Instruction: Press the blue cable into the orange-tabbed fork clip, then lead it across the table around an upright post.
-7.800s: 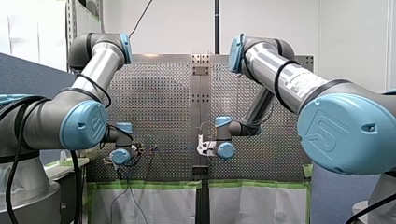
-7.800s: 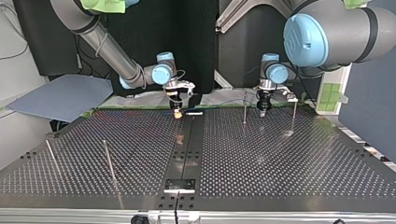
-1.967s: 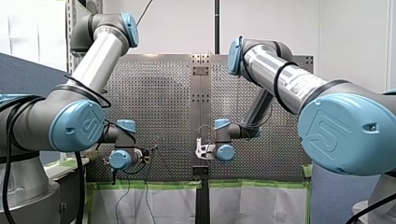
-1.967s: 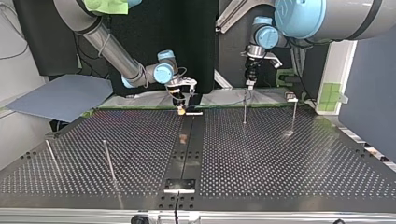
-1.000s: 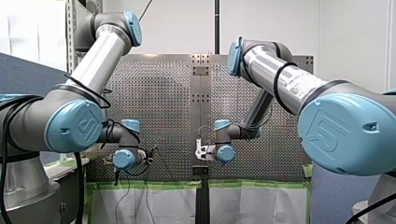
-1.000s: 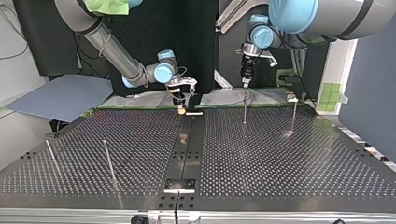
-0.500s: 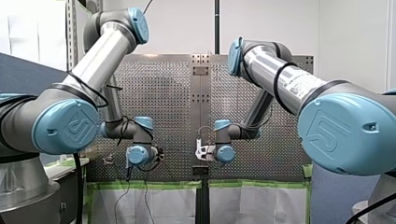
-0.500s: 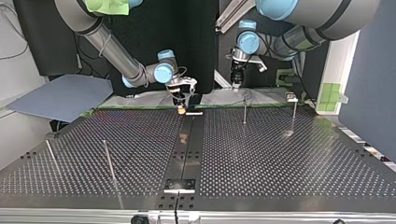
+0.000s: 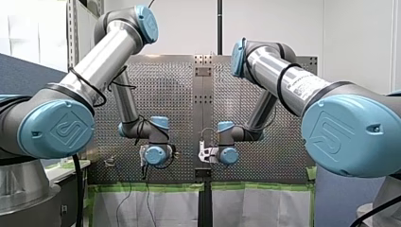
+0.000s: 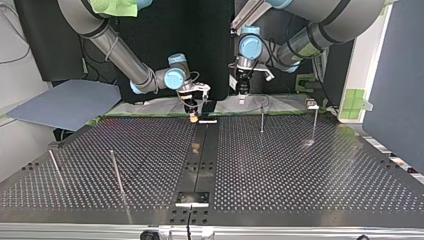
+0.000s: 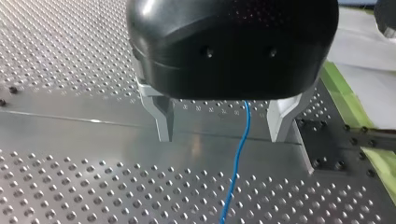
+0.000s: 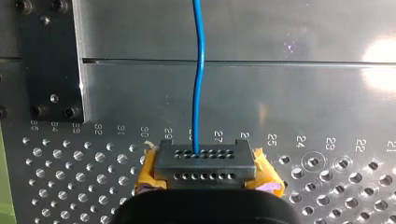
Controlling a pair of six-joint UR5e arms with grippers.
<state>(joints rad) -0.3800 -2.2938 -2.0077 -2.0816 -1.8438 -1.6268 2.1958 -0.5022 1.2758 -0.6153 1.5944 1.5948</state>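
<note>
The blue cable (image 11: 237, 161) lies on the perforated table and runs between my left gripper's (image 11: 219, 126) metal fingers, which stand open and well apart from it. In the top view that left gripper (image 10: 242, 95) hangs above the table's far edge, near a thin upright post (image 10: 262, 119). My right gripper (image 10: 192, 116), with yellow pads, is low at the far edge by the centre strip. In the right wrist view the blue cable (image 12: 200, 84) runs straight ahead from a grey perforated block held between that gripper's yellow pads. I cannot pick out the fork clip for certain.
A small pale bar (image 10: 208, 121) lies beside my right gripper. More thin posts stand at the top view's right (image 10: 314, 122) and left (image 10: 116, 172), (image 10: 55, 167). Green tape (image 11: 348, 95) lines the table's far edge, with cloth beyond it.
My left arm has swung toward the table's middle, leftward in the top view, and closer to my right gripper, its fingers still open. My right arm has not moved.
</note>
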